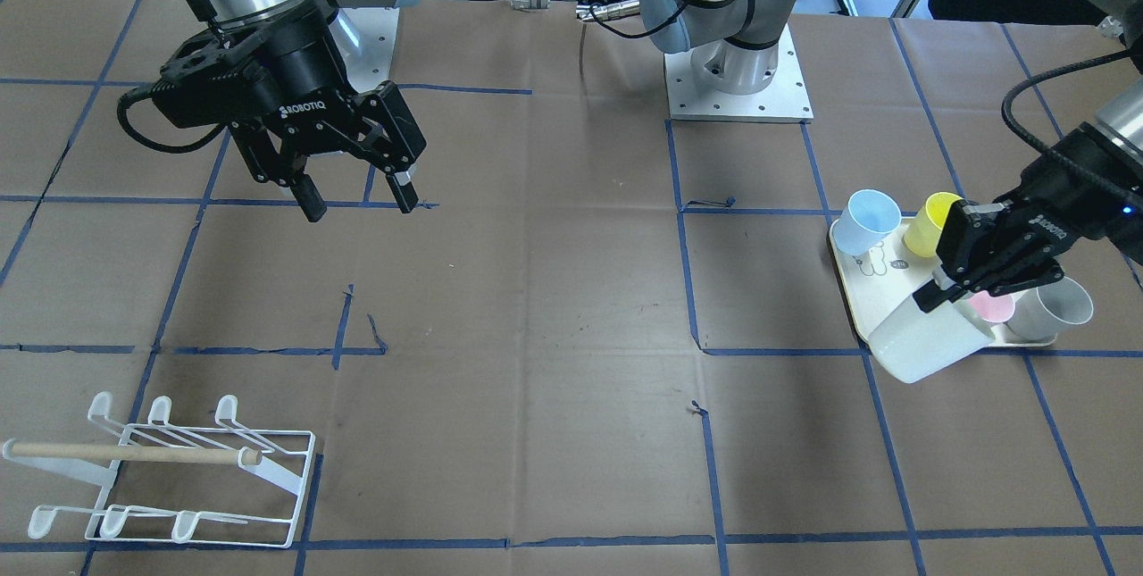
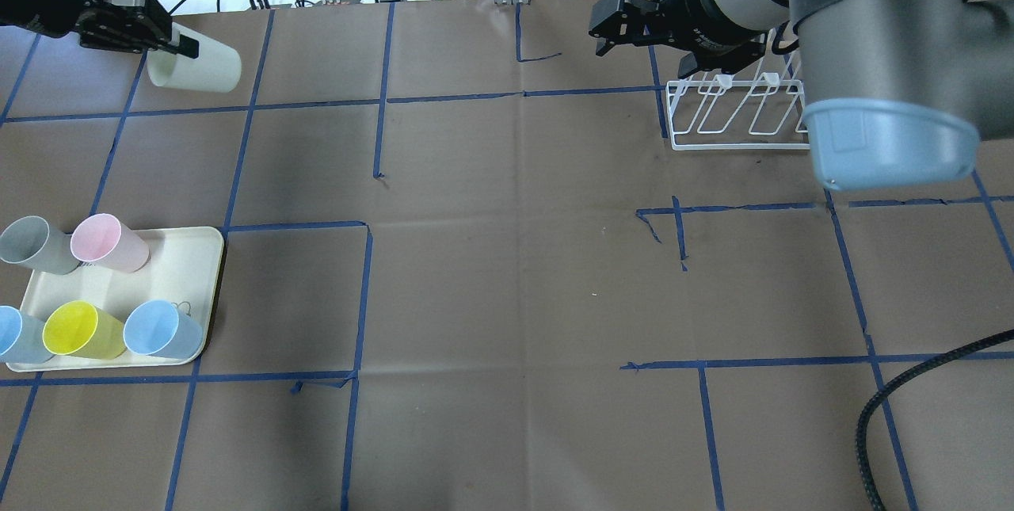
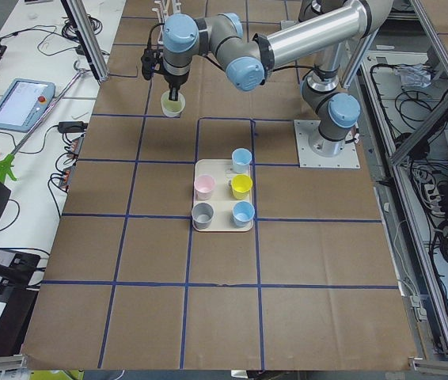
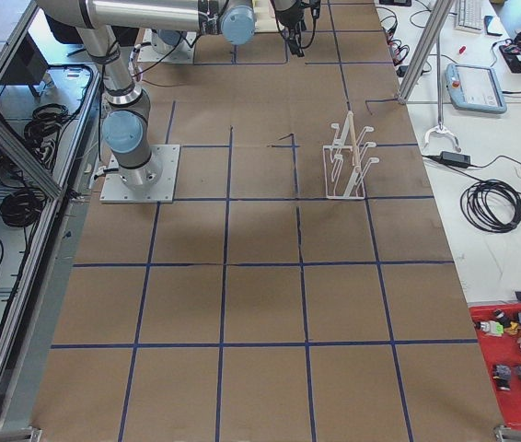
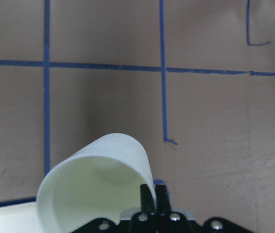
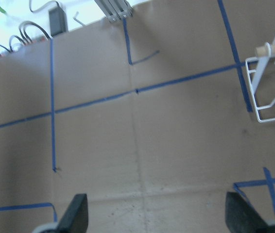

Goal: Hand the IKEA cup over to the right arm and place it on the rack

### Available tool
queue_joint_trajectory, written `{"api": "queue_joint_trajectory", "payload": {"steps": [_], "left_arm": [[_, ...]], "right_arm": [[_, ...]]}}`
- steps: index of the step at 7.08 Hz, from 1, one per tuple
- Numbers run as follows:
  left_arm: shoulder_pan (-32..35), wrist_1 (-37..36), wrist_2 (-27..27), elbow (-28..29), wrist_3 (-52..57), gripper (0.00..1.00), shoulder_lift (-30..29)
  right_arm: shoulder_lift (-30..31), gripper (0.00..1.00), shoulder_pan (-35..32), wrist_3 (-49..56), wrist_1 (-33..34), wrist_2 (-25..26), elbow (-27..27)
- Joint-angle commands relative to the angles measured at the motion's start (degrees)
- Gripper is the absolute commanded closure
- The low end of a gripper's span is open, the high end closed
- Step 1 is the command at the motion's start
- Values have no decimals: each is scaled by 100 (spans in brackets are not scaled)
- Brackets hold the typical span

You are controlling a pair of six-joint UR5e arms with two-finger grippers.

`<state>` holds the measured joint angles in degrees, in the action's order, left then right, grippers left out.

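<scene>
My left gripper (image 1: 938, 295) is shut on the rim of a pale white IKEA cup (image 1: 929, 339) and holds it tilted on its side, above the table. The held cup also shows in the overhead view (image 2: 198, 67) and in the left wrist view (image 5: 98, 184), where its open mouth faces the camera. My right gripper (image 1: 360, 204) is open and empty, hanging above the table; its fingers (image 6: 77, 216) stand wide apart. The white wire rack (image 1: 170, 469) with its wooden dowel stands on the table near the right arm; it also shows in the overhead view (image 2: 737, 111).
A cream tray (image 2: 166, 257) on the left arm's side holds a grey cup (image 2: 28, 245), a pink cup (image 2: 107, 242), a yellow cup (image 2: 79, 329) and two blue cups (image 2: 162, 329). Blue tape lines grid the brown table. The arm bases stand at the robot's edge.
</scene>
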<state>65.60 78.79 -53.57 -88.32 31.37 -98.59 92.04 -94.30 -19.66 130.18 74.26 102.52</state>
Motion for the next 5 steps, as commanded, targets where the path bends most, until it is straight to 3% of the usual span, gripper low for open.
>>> {"api": "queue_joint_trajectory", "payload": {"steps": [1,3,5], "left_arm": [[364,-1235,968,-421,492,100,111],[891,-3070,1443,-1052,651,99,252],[1042,-4960,1901,-1921,625,99,226]], "right_arm": [[51,0,-10,-833,2108,-568,984],[43,0,-1,-2140,4163,-1174,1933],[-1,0,-18,-4150,5572,-1379,2393]]}}
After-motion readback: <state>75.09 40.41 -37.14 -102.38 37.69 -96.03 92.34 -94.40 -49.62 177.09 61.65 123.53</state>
